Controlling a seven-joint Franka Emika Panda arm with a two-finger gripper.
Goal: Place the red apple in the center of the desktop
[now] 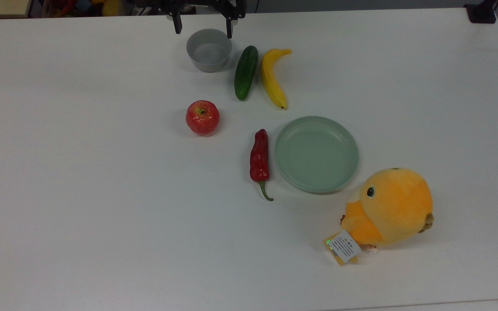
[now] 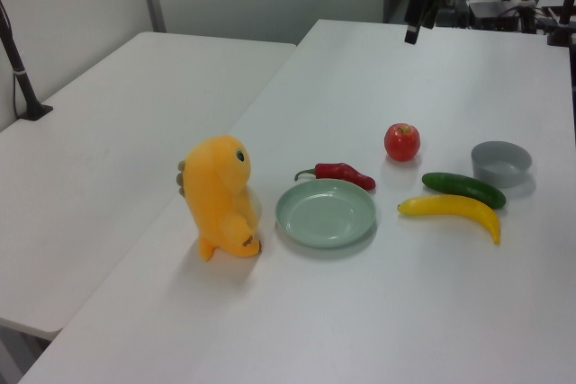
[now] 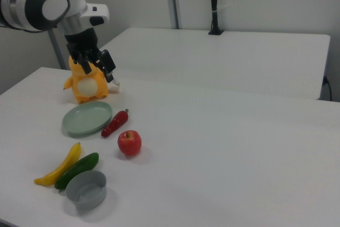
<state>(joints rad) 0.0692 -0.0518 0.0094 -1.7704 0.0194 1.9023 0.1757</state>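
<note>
Your gripper (image 1: 202, 19) sits at the top edge of the top view, fingers spread wide and holding nothing, raised above the grey bowl (image 1: 209, 49). The red apple (image 1: 202, 117) rests alone on the desktop (image 1: 80, 194), upper middle of frame, left of the chili pepper (image 1: 259, 158).

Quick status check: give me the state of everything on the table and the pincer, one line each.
Apple: upright on the table, stem dimple up, free.
Pincer: open, empty, raised above the bowl's far rim.
Bowl: upright, empty.
Plate: flat, empty.
Chili: lying beside the plate.
Cucumber: lying flat beside the banana.
Plush toy: standing near the plate.
</note>
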